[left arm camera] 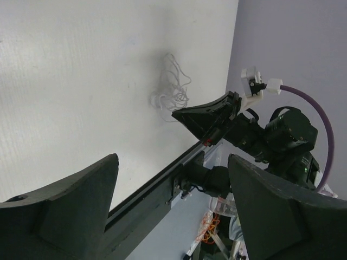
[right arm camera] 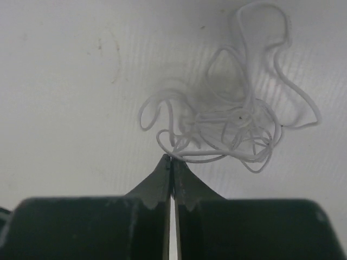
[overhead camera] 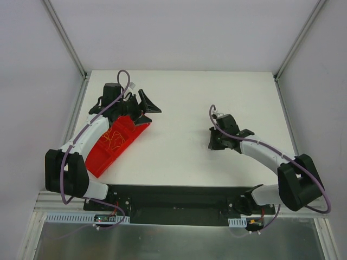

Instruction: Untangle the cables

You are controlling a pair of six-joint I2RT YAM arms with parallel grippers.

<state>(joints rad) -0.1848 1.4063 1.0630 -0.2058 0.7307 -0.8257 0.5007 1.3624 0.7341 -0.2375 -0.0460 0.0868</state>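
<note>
Right hand (right arm camera: 171, 160) (pinched), curly whitish cables (right arm camera: 246, 116)

— Where did the bin (overhead camera: 100, 162) sit?

— On the left half of the counter (overhead camera: 184, 162). It slanted from the left edge, not far from the near-left corner, up and inward toward the far edge. Loose wires (overhead camera: 115, 138) lay inside it, around its middle.

— And the left gripper (overhead camera: 145, 112)?

— Over the bin's far end, nearer the far-left corner than any other.

— The clump of cables (right arm camera: 227, 116)?

— On the bare counter in the right half, about midway between the far and near edges, well apart from the bin.

— The right gripper (right arm camera: 172, 160)?

— Right at the clump, just beside its nearest strand. Whether they touched, I couldn't tell.
</note>
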